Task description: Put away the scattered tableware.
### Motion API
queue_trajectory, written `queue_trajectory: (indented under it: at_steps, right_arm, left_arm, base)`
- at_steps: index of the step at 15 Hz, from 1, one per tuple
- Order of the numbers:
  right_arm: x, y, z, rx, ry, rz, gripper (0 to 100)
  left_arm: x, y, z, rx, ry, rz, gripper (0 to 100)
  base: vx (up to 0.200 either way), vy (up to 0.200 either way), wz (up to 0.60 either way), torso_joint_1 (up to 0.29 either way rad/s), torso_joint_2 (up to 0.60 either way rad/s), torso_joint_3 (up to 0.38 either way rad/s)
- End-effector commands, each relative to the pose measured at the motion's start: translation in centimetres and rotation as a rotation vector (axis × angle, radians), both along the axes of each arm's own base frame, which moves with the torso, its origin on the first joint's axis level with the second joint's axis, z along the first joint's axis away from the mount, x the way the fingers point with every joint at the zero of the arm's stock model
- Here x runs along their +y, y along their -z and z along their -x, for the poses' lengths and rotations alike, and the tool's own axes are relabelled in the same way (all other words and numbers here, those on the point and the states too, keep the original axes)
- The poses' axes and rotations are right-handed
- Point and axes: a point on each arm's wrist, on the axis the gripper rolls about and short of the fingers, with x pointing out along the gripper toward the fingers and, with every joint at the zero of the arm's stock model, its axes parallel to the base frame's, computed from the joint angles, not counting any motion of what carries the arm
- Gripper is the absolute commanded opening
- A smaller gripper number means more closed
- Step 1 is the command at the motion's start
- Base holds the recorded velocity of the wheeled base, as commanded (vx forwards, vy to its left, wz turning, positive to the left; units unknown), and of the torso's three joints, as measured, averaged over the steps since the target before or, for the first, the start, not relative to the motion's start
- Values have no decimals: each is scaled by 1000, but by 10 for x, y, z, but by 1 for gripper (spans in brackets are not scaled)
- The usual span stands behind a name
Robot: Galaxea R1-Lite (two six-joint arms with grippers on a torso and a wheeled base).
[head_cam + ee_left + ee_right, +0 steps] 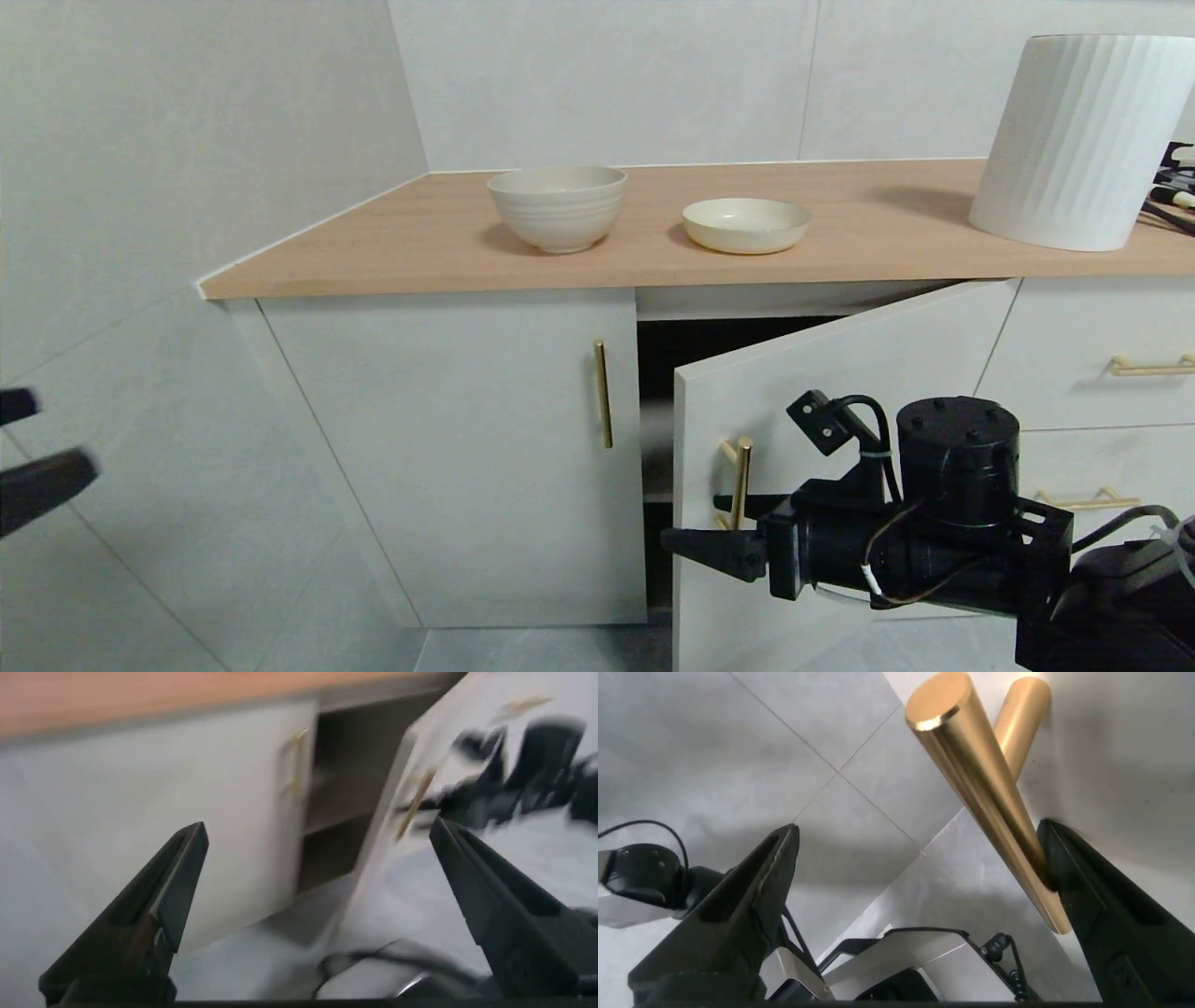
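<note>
Sitting upright on the wood counter, near each other but apart: ribbed bowl and shallow dish, with a white ribbed container running off frame at the right. Hanging ajar below: the cabinet door, hiding most of the dark interior. Hovering at its brass handle with fingers spread apart, the bar lying between them and close against one, contact being hard to judge: the right hand. Showing blurred and partly cut off at the far left edge, jaws gaping wide, gripping nothing: the left hand.
</note>
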Motion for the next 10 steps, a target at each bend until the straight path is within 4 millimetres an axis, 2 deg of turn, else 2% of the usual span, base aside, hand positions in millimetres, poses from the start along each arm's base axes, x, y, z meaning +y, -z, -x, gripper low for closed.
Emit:
queue_trajectory:
  at_steps: [1, 2, 4, 7, 9, 10]
  right_arm:
    - [4, 0, 4, -2, -20, -2, 100]
    - [4, 0, 5, -7, -19, -8, 100]
    - [4, 0, 5, -7, -21, -8, 100]
    - [5, 3, 7, -2, -27, -2, 100]
    - [5, 4, 6, 4, -28, 1, 100]
    - [7, 9, 6, 13, -32, 12, 100]
  left_arm:
    - [-36, 40, -97, 235, 137, 75, 100]
    - [-47, 49, -111, 239, 161, 122, 100]
    - [-58, 67, -126, 247, 184, 151, 100]
    - [-82, 102, -140, 296, 245, 148, 100]
    - [-93, 114, -145, 281, 242, 145, 100]
    - [-102, 128, -158, 274, 197, 134, 100]
  base:
    - [0, 0, 0, 0, 0, 0]
    - [0, 0, 0, 0, 0, 0]
    - [0, 0, 0, 0, 0, 0]
    - [0, 0, 0, 0, 0, 0]
    - [0, 0, 0, 0, 0, 0]
    - [0, 0, 0, 0, 0, 0]
